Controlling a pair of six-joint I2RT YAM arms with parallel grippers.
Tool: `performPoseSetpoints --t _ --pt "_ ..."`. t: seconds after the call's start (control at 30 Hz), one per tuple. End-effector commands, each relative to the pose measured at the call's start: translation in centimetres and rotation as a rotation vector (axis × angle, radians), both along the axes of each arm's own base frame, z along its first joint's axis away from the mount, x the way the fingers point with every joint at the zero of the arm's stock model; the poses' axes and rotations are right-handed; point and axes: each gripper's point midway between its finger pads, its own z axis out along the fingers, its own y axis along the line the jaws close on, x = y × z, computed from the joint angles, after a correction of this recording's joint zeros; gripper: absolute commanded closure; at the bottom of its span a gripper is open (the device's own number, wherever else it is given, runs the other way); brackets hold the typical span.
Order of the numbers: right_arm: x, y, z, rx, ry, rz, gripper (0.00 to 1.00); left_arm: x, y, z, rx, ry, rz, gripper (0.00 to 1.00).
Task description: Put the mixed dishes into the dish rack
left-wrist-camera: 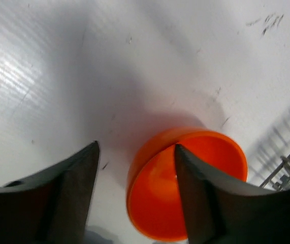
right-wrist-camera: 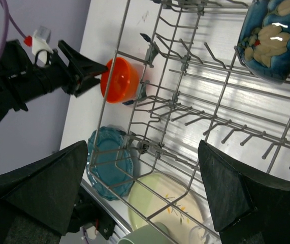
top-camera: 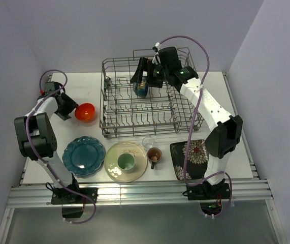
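Note:
The red-orange bowl point(top-camera: 86, 112) point(left-wrist-camera: 155, 203) point(right-wrist-camera: 119, 80) lies left of the dish rack point(top-camera: 139, 131) point(right-wrist-camera: 185, 96). My left gripper point(top-camera: 74, 109) point(left-wrist-camera: 136, 147) is open astride its rim, one finger inside, the other outside and clear of the wall. A blue mug point(top-camera: 142, 90) point(right-wrist-camera: 271, 40) rests in the rack's far part; my right gripper point(top-camera: 146, 81) point(right-wrist-camera: 143, 147) hangs open above it, holding nothing. In front of the rack lie the teal plate point(top-camera: 84, 156), the cream plate point(top-camera: 115, 168) bearing the pale green cup point(top-camera: 126, 161), the clear glass point(top-camera: 148, 143), the brown mug point(top-camera: 154, 155) and the black floral plate point(top-camera: 194, 155).
Purple walls close in the table on the left, back and right. The right arm's lower link crosses over part of the floral plate. A metal rail point(top-camera: 134, 193) runs along the near edge by the arm bases.

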Motion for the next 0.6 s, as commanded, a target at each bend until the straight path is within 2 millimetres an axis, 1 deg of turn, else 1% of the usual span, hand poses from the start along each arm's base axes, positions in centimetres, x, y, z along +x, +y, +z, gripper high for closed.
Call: performPoseSetpoints --t 0.0,0.03,0.13,0.23,0.3,0.33,0.37,0.4,0.5,0.57 --pt "-1.6 -0.6 4.6 0.004 -0.101 0.005 0.04 2.3 1.0 0.9 0.050 -0.042 -0.020 0.40" --pt "-1.9 -0.4 4.9 -0.002 -0.111 0.014 0.04 2.7 1.1 1.1 0.052 -0.053 -0.022 0.50" --pt "-2.4 -0.3 5.0 -0.017 -0.115 0.022 0.04 2.9 1.2 0.8 0.056 -0.046 -0.030 0.61" --pt "-3.1 0.1 5.1 -0.038 -0.128 0.035 0.04 2.6 1.2 0.5 0.058 -0.044 -0.032 0.67" --pt "-3.5 0.5 5.2 -0.041 -0.132 0.050 0.04 2.3 1.1 0.6 0.059 -0.047 -0.035 0.68" --pt "-3.6 0.6 5.3 -0.044 -0.138 0.055 0.04 1.8 0.9 0.1 0.054 -0.037 -0.039 0.69" --pt "-3.8 0.8 5.3 -0.045 -0.138 0.059 0.04 1.8 0.8 0.2 0.054 -0.044 -0.042 0.69" --pt "-3.9 0.9 5.3 -0.046 -0.137 0.061 0.04 1.2 0.6 0.1 0.051 -0.040 -0.044 0.69" --pt "-4.1 1.1 5.1 -0.041 -0.137 0.065 0.04 0.5 0.0 0.0 0.051 -0.035 -0.062 0.57" --pt "-4.3 1.2 5.3 -0.035 -0.140 0.068 0.04 0.1 -0.2 -0.1 0.055 -0.033 -0.069 0.55"
